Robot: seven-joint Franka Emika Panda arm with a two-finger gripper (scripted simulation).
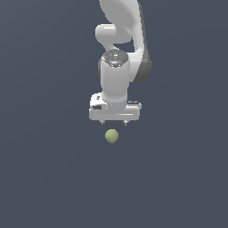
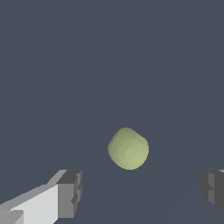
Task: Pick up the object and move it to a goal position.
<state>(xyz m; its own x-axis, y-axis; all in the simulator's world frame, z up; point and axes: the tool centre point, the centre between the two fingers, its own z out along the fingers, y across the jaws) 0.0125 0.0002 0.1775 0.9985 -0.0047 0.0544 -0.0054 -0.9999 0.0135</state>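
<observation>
The object is a small olive yellow-green ball (image 1: 111, 136) on the flat dark grey-blue ground. In the exterior view it lies just below the white gripper (image 1: 114, 122), a little toward that view's left of the gripper's middle. The gripper hangs above it with its two short fingers spread apart and nothing between them. In the wrist view the ball (image 2: 128, 148) shows ahead of the gap between the two dark finger pads (image 2: 70, 194), apart from both. The gripper (image 2: 140, 192) is open and empty.
The white Panda arm (image 1: 120, 44) rises behind the gripper toward the top of the exterior view. The ground around the ball is plain dark grey-blue with no other object in view.
</observation>
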